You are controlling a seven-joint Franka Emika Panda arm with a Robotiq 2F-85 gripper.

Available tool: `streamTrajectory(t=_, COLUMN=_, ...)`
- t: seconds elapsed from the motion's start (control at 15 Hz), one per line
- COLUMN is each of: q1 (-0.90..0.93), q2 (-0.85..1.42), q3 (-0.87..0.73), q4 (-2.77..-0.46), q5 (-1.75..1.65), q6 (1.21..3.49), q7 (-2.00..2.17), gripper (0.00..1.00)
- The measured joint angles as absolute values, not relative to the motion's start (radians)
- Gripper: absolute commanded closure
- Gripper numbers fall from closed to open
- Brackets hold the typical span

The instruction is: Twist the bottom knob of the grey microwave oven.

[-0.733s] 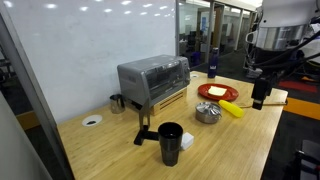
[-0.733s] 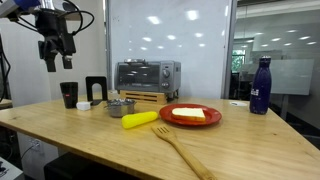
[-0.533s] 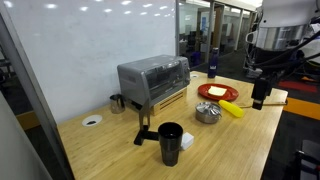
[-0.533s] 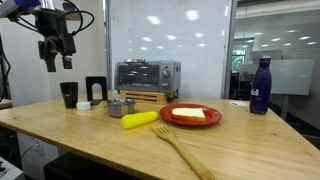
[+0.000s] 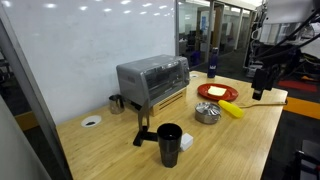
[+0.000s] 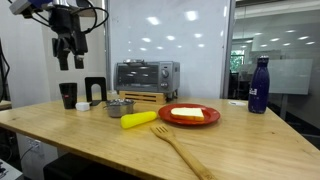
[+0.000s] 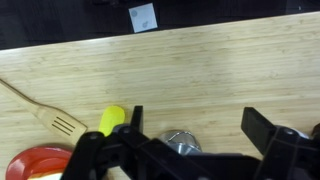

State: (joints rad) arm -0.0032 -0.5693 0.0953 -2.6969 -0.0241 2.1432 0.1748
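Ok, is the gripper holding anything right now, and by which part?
Nothing is held. The gripper hangs open in the air, away from the grey microwave oven; the wrist view shows its fingers spread with nothing between them.

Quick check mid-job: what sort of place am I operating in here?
Probably an office or lab room, not a home kitchen: glass partition walls, a big whiteboard, and the oven sitting on a long wooden table.

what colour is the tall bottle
The bottle is dark blue; clearest in an exterior view.
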Motion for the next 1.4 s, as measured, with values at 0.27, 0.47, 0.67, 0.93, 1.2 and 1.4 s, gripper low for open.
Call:
streamTrajectory(t=0.27, q1=0.043, q2=-0.568, q3=0.188, q4=-2.688, q5=-0.044, q6=2.143, q7=0.249, gripper=0.0)
streamTrajectory(t=0.47, q1=-0.036, q2=-0.563, q3=0.078, q4=-2.625, q5=-0.109, q6=2.142, q7=0.199, gripper=0.0)
streamTrajectory(t=0.67, q1=-0.054, q2=-0.551, q3=0.05, q4=-2.603, q5=-0.113, q6=2.142, q7=0.174, gripper=0.0)
streamTrajectory(t=0.93, q1=-0.053, q2=-0.544, q3=0.058, q4=-2.603, q5=-0.113, q6=2.142, q7=0.175, gripper=0.0)
streamTrajectory(t=1.2, q1=-0.055, q2=-0.546, q3=0.054, q4=-2.601, q5=-0.114, q6=2.145, q7=0.179, gripper=0.0)
streamTrajectory(t=1.4, q1=-0.083, q2=-0.543, q3=0.016, q4=-2.568, q5=-0.13, q6=2.165, q7=0.182, gripper=0.0)
